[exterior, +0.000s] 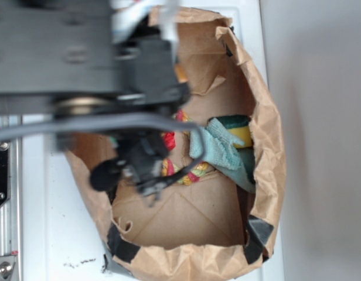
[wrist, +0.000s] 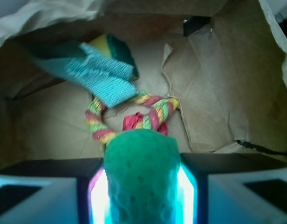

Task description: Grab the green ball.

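Pincer (wrist: 142,196) clamped on green ball (wrist: 141,172) | I see ball between its pads, bottom centre of wrist frame | rope ring (wrist: 129,119) just above.

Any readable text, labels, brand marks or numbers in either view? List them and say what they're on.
None readable in either view.
Paper bag: plain brown, no print.
Teal cloth, sponge, rope ring: no labels.
Green ball, between the fingers of the tool: no marking.
Black specks on the white surface by the bag: too small to tell whether they are writing.
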Robot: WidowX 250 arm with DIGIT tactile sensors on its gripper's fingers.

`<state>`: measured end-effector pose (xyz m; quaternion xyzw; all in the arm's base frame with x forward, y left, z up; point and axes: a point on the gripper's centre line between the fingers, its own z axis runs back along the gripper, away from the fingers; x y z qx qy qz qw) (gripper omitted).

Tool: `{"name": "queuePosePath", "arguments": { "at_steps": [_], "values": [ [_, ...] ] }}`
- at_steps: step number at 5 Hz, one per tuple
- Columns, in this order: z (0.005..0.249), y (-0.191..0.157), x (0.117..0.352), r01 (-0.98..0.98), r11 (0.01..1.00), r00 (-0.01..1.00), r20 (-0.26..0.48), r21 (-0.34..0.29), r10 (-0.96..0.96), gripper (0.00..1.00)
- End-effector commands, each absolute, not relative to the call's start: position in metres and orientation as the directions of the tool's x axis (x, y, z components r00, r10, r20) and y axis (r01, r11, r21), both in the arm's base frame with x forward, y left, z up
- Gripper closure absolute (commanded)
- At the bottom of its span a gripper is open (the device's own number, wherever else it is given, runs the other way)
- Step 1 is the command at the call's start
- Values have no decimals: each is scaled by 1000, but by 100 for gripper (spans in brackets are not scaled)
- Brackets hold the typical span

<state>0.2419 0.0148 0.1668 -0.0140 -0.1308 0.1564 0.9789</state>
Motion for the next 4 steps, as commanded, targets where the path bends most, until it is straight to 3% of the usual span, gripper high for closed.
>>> {"name": "queuePosePath", "arguments": {
  "at_steps": [1,3,4],
  "values": [
    [197,30,239,-288,943,913,250,-166,322,100],
    [197,26,265,-345,927,897,238,-147,371,100],
    [189,25,267,-379,921,876,284,-92,389,32]
  ]
}}
